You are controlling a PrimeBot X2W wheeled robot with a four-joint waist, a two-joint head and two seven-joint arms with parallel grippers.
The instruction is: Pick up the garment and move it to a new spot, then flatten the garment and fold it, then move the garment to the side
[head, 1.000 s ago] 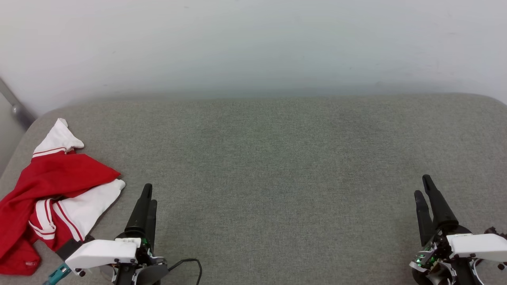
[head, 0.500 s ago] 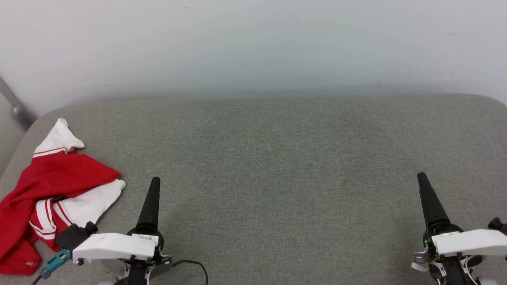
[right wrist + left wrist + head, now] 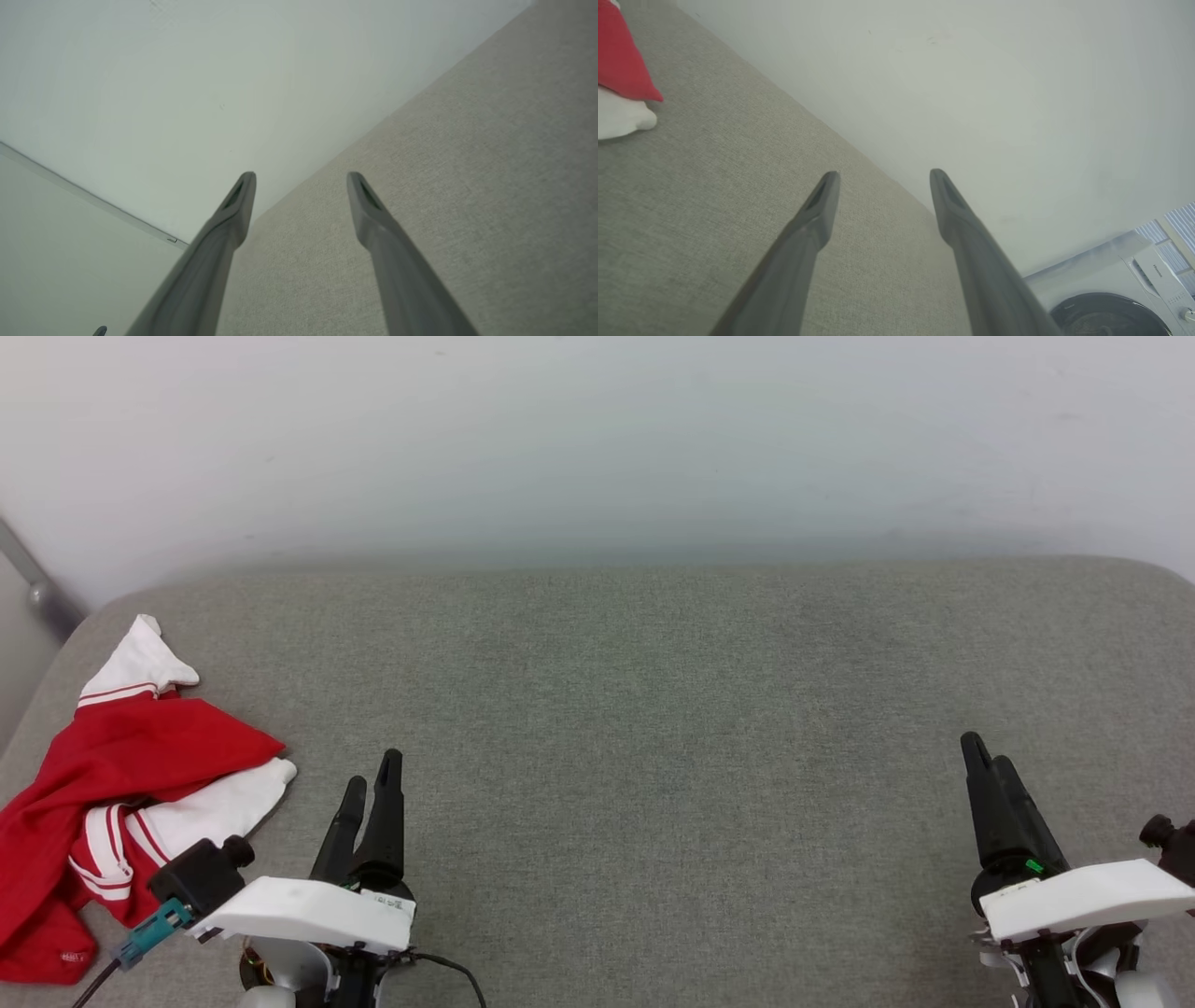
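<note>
The garment (image 3: 121,775), red with white striped-trim sleeves, lies crumpled at the left edge of the grey padded surface (image 3: 653,709). Its red corner and a white sleeve tip peek in at the left wrist view's upper left (image 3: 621,70). My left gripper (image 3: 373,775) stands open just right of the garment, apart from it, fingers pointing away from me and nothing between them (image 3: 882,175). My right gripper (image 3: 985,751) hovers open and empty near the surface's right side (image 3: 301,177).
A pale wall (image 3: 597,439) runs along the far edge of the surface. A grey metal bar (image 3: 33,583) slants at the far left. A white washing machine (image 3: 1120,289) shows beyond the surface in the left wrist view.
Both wrists have rolled, so each gripper's two fingers show differently. The left gripper has crept forward and right; the right gripper slightly forward and left. The garment has not moved.
</note>
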